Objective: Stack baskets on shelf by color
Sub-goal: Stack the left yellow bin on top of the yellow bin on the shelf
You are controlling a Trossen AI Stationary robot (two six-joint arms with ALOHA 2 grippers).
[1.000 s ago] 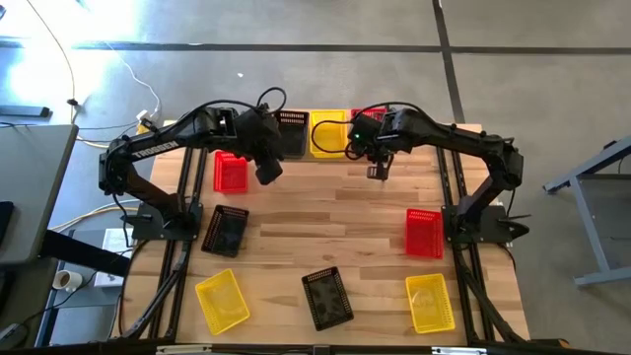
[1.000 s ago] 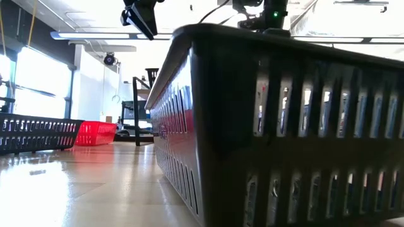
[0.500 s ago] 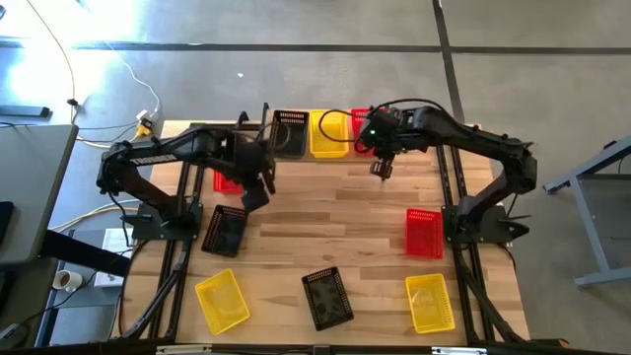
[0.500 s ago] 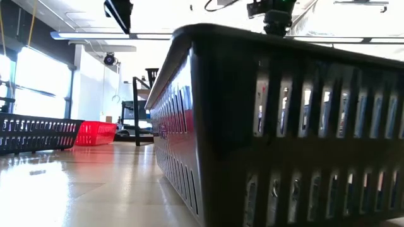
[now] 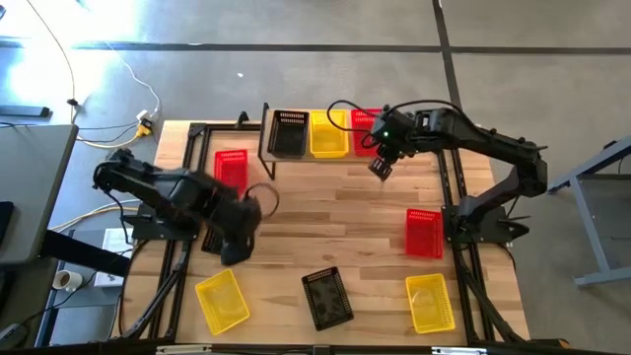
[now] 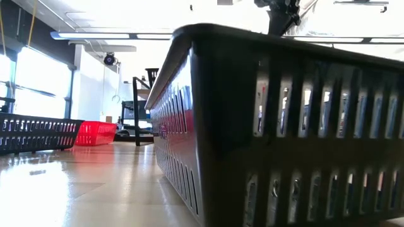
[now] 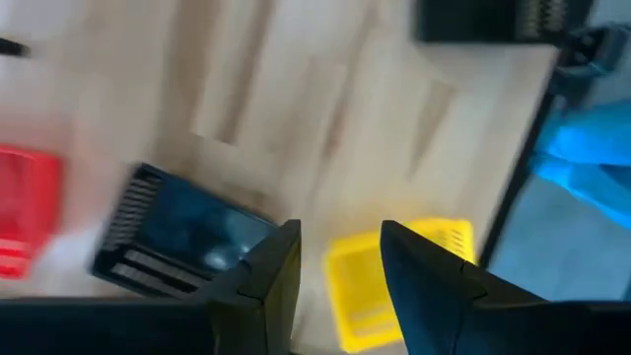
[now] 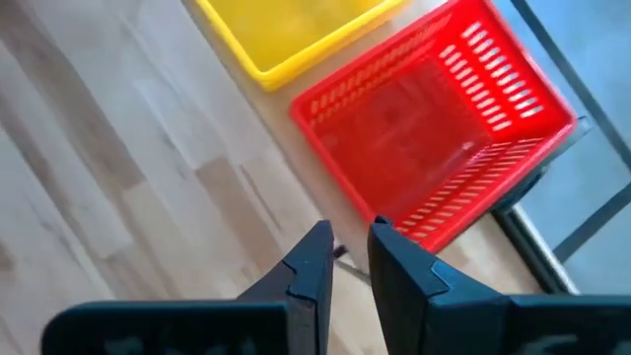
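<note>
The shelf [image 5: 306,157] stands at the table's far edge. One black basket [image 5: 289,133], one yellow basket [image 5: 328,134] and one red basket [image 5: 363,126] sit side by side on its plank. My right gripper [image 5: 380,167] hovers narrowly open just in front of that red basket [image 8: 434,128], holding nothing. My left gripper [image 5: 237,237] is open and empty over the table's left side. It hangs above a loose black basket [image 7: 177,232], which is mostly hidden under the arm in the high view. A yellow basket [image 7: 394,286] lies on its near side.
Loose on the table: a red basket [image 5: 232,169] at far left, a yellow [image 5: 222,301] at near left, a black [image 5: 327,298] at near middle, a yellow [image 5: 430,301] and a red [image 5: 424,233] at right. The near black basket [image 6: 284,126] fills the low view.
My left arm has swung away from the shelf toward the table's near left. It has dropped lower and now hangs over the loose black basket there. My right gripper has stayed in front of the shelf's red basket.
</note>
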